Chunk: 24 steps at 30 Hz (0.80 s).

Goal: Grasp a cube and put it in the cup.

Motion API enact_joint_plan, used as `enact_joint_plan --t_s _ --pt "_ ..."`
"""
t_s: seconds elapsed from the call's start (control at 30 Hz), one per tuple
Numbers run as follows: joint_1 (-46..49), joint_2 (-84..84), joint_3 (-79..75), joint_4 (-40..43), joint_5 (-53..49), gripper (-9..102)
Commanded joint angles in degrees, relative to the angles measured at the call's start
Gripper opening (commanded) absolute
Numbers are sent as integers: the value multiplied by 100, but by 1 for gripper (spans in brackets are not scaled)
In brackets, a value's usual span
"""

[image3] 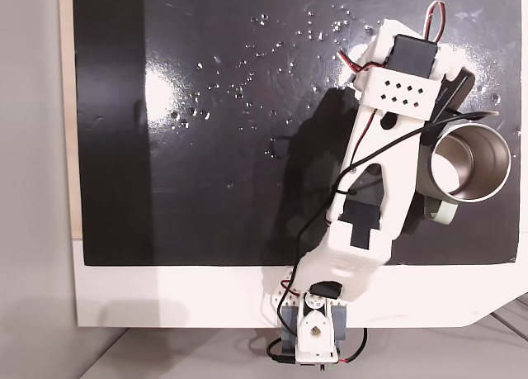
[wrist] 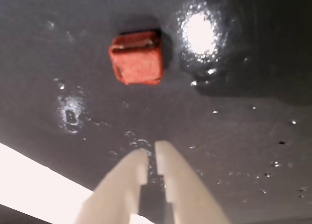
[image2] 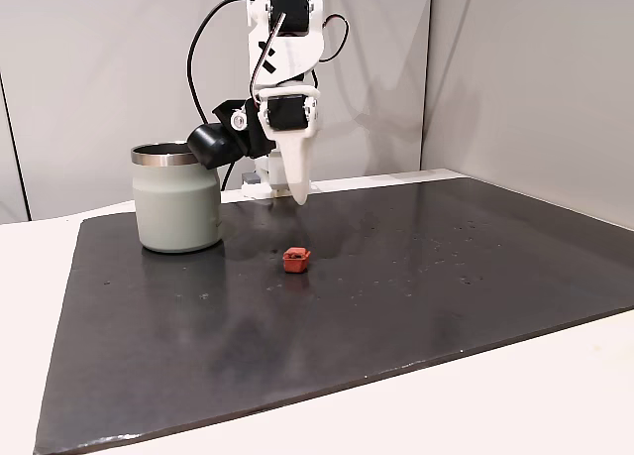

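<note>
The gripper (wrist: pixel 152 153) is hanging above the dark mat (image2: pixel 416 277) with its jaws almost closed, holding nothing. The cube (image2: pixel 295 260) is sitting on the mat near the cup (image2: pixel 177 199) (not inside it), so the reaching step is just starting; I think the jaws need to open and go down around it.

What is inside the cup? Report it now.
In a fixed view from above, the cup shows bare shiny steel walls and floor, nothing in it. The arm covers its left edge there. The cube sits outside on the dark mat.

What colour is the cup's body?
Pale grey-green, with a shiny steel rim; the cup shows best in a fixed view from the side.
</note>
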Motion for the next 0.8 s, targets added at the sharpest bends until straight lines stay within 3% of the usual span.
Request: enact_joint_plan --t_s 0.0,0.17,0.37,0.77 --pt "53 -18 -536 158 -26 0" --pt "97 -185 -765 334 -35 1" --pt "193 -316 -976 571 9 27" --pt "272 -1547 -2672 1283 -185 30"
